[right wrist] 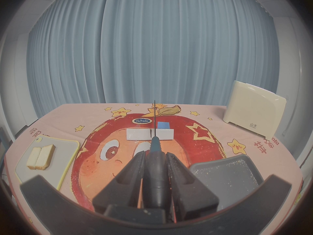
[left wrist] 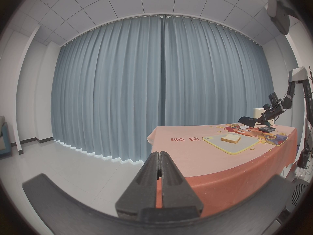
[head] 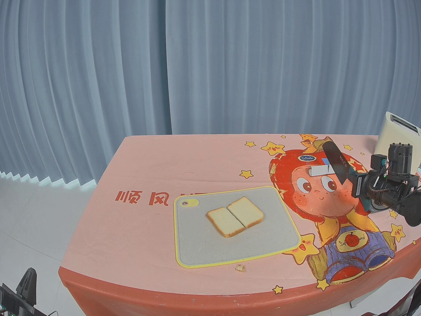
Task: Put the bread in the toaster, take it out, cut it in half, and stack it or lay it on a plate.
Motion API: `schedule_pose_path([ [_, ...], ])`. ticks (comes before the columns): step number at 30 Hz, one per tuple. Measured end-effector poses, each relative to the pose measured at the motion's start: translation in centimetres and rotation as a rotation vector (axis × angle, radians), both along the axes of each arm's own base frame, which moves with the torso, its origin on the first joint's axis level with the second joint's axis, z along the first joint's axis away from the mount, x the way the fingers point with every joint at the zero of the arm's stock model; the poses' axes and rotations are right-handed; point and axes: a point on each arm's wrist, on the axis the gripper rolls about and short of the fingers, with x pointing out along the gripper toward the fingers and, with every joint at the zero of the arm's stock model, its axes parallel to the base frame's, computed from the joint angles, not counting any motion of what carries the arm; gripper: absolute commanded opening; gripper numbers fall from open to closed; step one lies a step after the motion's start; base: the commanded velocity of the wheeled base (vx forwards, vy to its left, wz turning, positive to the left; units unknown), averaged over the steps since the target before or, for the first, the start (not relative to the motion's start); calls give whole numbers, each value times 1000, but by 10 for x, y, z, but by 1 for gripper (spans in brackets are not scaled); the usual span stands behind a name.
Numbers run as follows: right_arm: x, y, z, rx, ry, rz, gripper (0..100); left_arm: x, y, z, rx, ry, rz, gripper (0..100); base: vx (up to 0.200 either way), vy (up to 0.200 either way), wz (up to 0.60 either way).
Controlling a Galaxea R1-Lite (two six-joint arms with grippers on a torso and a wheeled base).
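Right jaws at the head view's right edge: clamped on the knife (head: 337,161), bread (head: 245,211) cut in two mid-frame on the board (head: 210,246). Left wrist view, low centre: left jaws closed to a slit, empty. Right wrist view, lower left: likely soft, light, crumbly halves (right wrist: 40,156), best pinched gently by the crusts.

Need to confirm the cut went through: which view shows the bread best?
Head view: the bread halves lie side by side on the cutting board, split visible from above. Both wrist views show them distant, low-angle.
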Motion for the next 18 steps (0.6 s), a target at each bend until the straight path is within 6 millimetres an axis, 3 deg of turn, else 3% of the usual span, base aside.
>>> schedule_pose_path([
  [18, 1, 1, -1, -7, 4, 8, 0, 0, 0, 0, 0, 0, 0, 0, 0, 0, 0],
])
